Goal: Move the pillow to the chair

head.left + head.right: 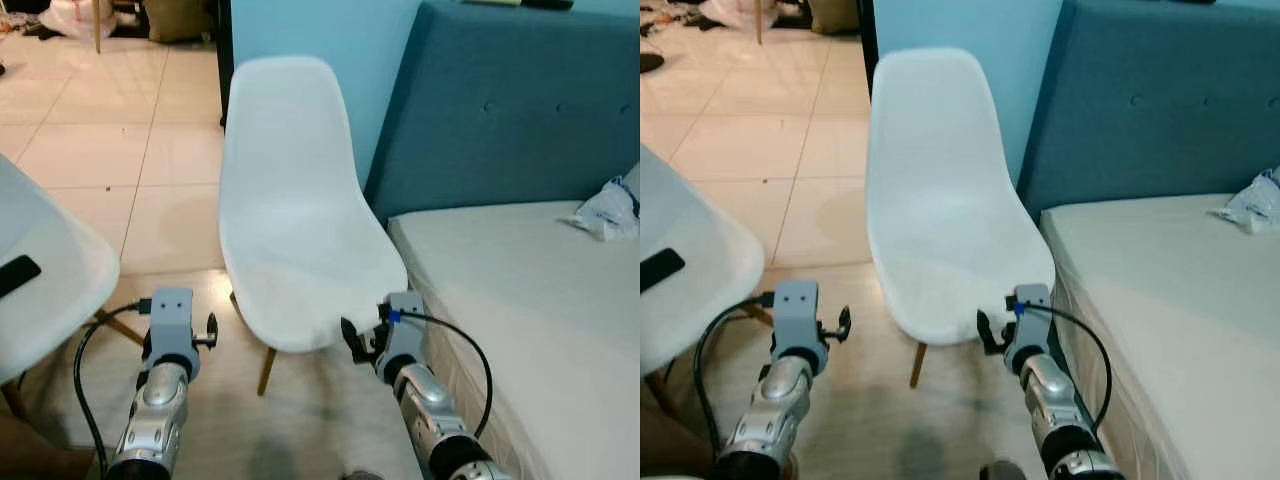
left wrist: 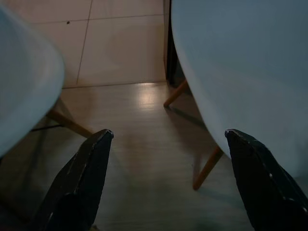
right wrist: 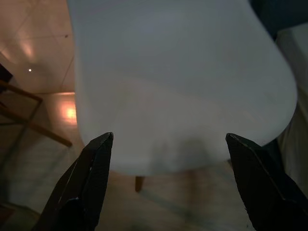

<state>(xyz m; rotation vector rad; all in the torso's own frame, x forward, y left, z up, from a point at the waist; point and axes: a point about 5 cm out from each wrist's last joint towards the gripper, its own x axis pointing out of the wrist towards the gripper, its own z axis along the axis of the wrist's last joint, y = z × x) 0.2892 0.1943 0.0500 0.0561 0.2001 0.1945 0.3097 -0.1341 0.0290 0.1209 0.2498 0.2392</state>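
- Right gripper: fingers spread wide, nothing between them. It hangs low, just in front of the seat's front edge on the white chair.
- Left gripper: fingers equally wide apart, empty. It points at the floor in the gap between the white chair and a second white chair on my left.
- White chair seat: bare. No pillow rests on it, so the placing is not done.
- Pillow: I cannot pick it out. The bed on my right shows a plain sheet against a blue headboard. The one loose item there is a crumpled white bundle near the far edge, too small and cropped to tell whether it is cloth or bag.
- Progress, as judged: barely begun. Neither gripper holds anything and the destination is unloaded.
- Left to do, as judged: find the pillow, probably further along the bed, grasp it, carry it over and set it on the seat.
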